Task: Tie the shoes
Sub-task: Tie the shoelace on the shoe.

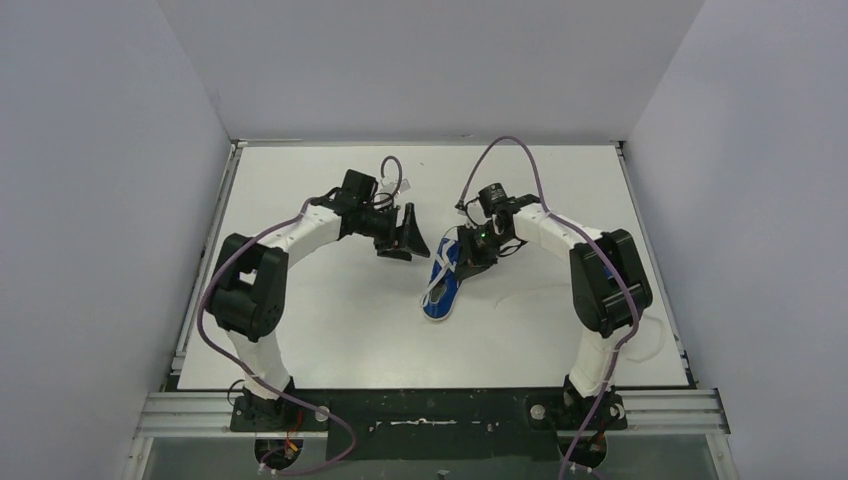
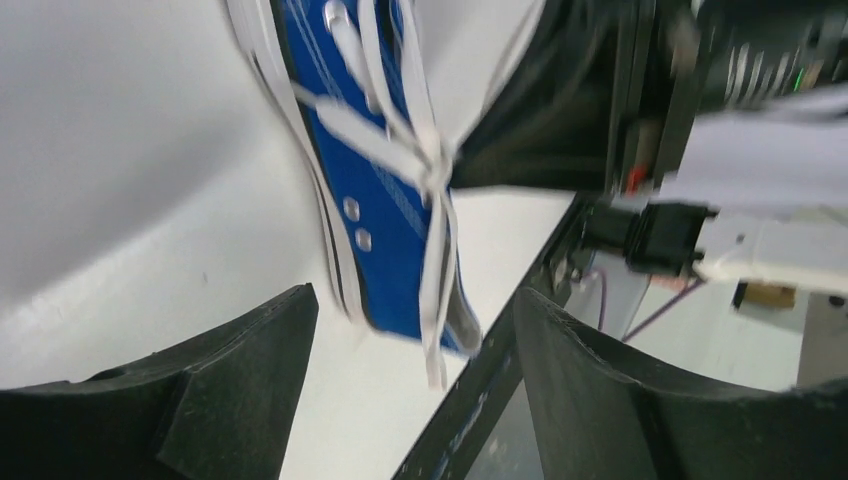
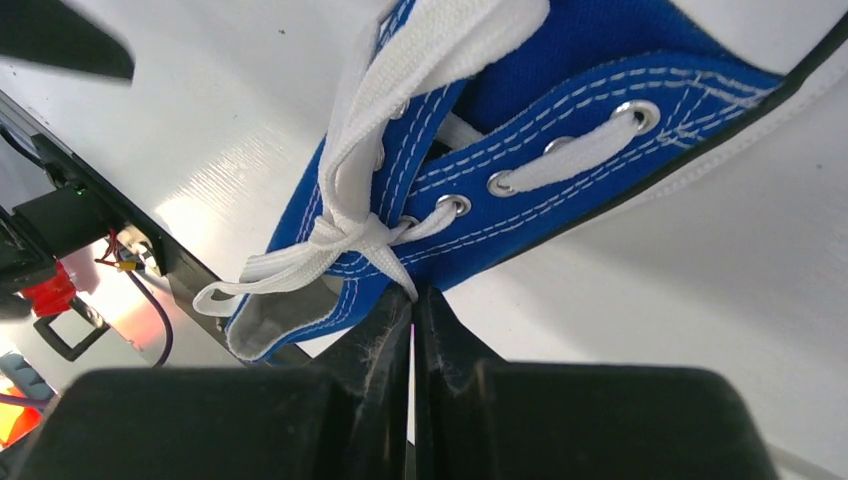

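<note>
One blue canvas shoe [image 1: 442, 288] with white laces lies near the table's middle; I see no second shoe. My right gripper [image 1: 474, 258] is at the shoe's ankle end. In the right wrist view its jaws [image 3: 413, 293] are shut on a lace strand that runs out of a simple knot [image 3: 345, 238] over the shoe's [image 3: 560, 120] tongue. My left gripper [image 1: 404, 238] hovers just left of the shoe, open and empty. In the left wrist view its fingers [image 2: 250, 370] are wide apart, with the shoe [image 2: 365, 190] and hanging lace ends [image 2: 435, 330] beyond them.
The white table [image 1: 330, 320] is walled on three sides, with a black and metal rail [image 1: 430, 410] along the near edge. The right arm's black gripper body [image 2: 570, 100] fills the upper right of the left wrist view, close to the shoe.
</note>
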`<state>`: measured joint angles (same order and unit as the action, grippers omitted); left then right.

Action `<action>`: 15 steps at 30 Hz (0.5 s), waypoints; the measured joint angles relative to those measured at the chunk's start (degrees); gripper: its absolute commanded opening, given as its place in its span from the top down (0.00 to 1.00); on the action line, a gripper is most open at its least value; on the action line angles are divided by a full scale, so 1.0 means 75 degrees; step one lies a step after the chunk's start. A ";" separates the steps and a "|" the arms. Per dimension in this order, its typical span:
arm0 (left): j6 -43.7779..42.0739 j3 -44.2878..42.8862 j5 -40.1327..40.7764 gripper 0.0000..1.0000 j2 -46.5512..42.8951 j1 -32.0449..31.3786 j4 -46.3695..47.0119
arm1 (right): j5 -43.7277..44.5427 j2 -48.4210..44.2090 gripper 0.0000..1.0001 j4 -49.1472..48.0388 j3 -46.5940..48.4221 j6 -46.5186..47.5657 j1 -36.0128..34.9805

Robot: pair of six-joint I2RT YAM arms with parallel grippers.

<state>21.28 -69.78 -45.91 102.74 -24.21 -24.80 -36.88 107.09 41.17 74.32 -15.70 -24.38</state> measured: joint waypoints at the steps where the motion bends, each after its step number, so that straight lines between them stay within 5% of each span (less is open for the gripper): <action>1: 0.0370 -0.0233 0.0067 0.32 0.0242 0.0003 0.0309 | -0.0003 -0.0052 1.00 -0.0038 -0.0079 -0.0009 0.0000; 7: 0.2122 -0.0982 0.0414 0.49 0.1702 -0.0210 0.1574 | -0.0035 -0.0423 1.00 -0.0108 -0.0539 -0.0146 0.0000; 15: 0.2719 -0.1084 0.0702 0.66 0.2162 -0.0376 0.1603 | -0.0087 -0.0481 1.00 -0.0393 -0.0714 -0.0335 0.0000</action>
<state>41.67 -77.91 -40.64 118.96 -27.03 -12.78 -37.54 103.48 38.22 68.97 -18.22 -24.38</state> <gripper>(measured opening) 0.405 0.028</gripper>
